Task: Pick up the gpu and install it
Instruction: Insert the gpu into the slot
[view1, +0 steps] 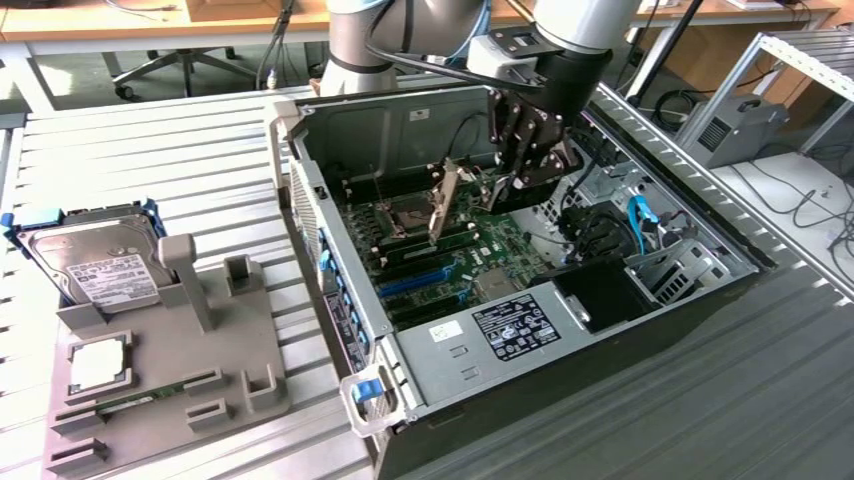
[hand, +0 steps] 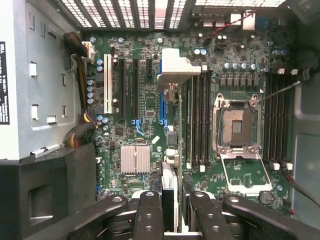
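Gpu (hand: 169, 150) edge-on, pinched by fingers (hand: 150, 215) inside computer case (view1: 400, 370) (over motherboard (hand: 145, 105)), memory sticks (hand: 200, 120) beside.

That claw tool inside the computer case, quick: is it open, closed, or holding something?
Tool: closed on the gpu, a thin card held on edge between its fingers, over the motherboard inside the open case.

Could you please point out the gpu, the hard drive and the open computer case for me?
gpu (view1: 447, 200), exterior view: upright card's thin edge above the motherboard.
hard drive (view1: 100, 265), exterior view: its silver labelled top.
computer case (view1: 441, 375), exterior view: near metal wall.
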